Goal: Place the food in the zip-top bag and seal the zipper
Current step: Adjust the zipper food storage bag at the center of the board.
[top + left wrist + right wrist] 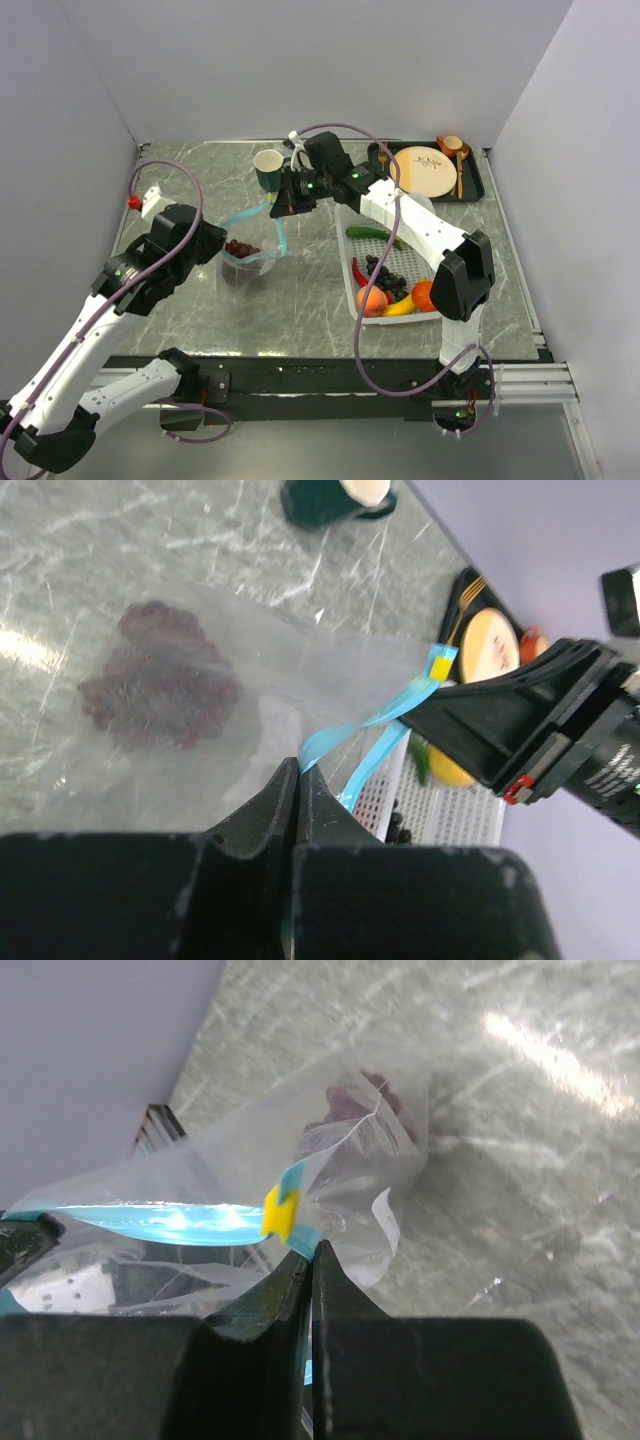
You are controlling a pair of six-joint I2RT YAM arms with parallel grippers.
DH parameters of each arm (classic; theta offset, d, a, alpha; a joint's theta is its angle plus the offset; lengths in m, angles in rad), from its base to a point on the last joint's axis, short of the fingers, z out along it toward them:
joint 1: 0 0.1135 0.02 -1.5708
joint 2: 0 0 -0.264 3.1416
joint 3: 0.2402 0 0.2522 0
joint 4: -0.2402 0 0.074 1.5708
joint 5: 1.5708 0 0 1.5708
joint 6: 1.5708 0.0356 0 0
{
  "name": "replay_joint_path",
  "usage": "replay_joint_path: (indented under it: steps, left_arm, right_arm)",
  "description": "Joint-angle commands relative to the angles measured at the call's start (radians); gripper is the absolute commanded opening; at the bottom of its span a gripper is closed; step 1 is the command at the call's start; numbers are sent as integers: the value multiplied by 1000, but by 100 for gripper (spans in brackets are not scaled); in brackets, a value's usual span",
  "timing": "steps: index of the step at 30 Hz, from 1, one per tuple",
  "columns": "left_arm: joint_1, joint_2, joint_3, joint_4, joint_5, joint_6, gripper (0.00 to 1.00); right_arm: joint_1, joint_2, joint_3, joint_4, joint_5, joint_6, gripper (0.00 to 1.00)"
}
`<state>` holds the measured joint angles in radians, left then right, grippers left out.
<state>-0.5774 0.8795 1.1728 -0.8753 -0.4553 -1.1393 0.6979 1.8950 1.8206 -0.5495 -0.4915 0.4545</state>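
The clear zip-top bag (250, 262) hangs just above the table between my two grippers, with a dark purple grape bunch (239, 248) inside it. Its teal zipper (375, 725) curves between the grippers and carries a yellow slider (281, 1210). My left gripper (297, 772) is shut on one end of the strip, at the bag's left side (222, 250). At the other end my right gripper (311, 1250) is shut on the strip just beside the slider, at the bag's far right corner (280, 207). More food lies in the white basket (412, 258): green pepper (372, 232), red chili (358, 272), grapes (388, 279), peach (370, 299), banana (400, 307), orange (424, 293).
A dark green cup (268, 168) stands just behind the bag, close to the right gripper. At the back right a black tray (478, 178) holds a cream plate (423, 170) with cutlery and a small orange cup (452, 145). Grey walls enclose the table on three sides.
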Motion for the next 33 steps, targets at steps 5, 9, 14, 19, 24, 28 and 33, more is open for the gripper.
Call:
replay_joint_path:
  steps: [5, 9, 14, 19, 24, 28, 33]
  left_arm:
    - [4, -7, 24, 33, -76, 44, 2]
    - [2, 25, -79, 126, 42, 30, 1]
    - [2, 70, -140, 199, 96, 27, 1]
    - [4, 114, -145, 220, 101, 46, 1]
    - [4, 133, -165, 268, 135, 49, 1]
    - [2, 148, -176, 303, 167, 49, 1]
    - [4, 162, -182, 325, 196, 61, 1]
  right_arm:
    - [-6, 44, -52, 23, 17, -10, 14]
    - [-8, 70, -124, 43, 50, -11, 14]
    - [-17, 21, -199, 69, 102, -7, 20]
    - [-60, -89, -271, 71, 229, 0, 34]
    - [-126, -292, -371, 80, 323, -7, 59]
    - [-170, -414, -483, 31, 408, -37, 64]
    - [-238, -494, -605, -82, 481, -80, 68]
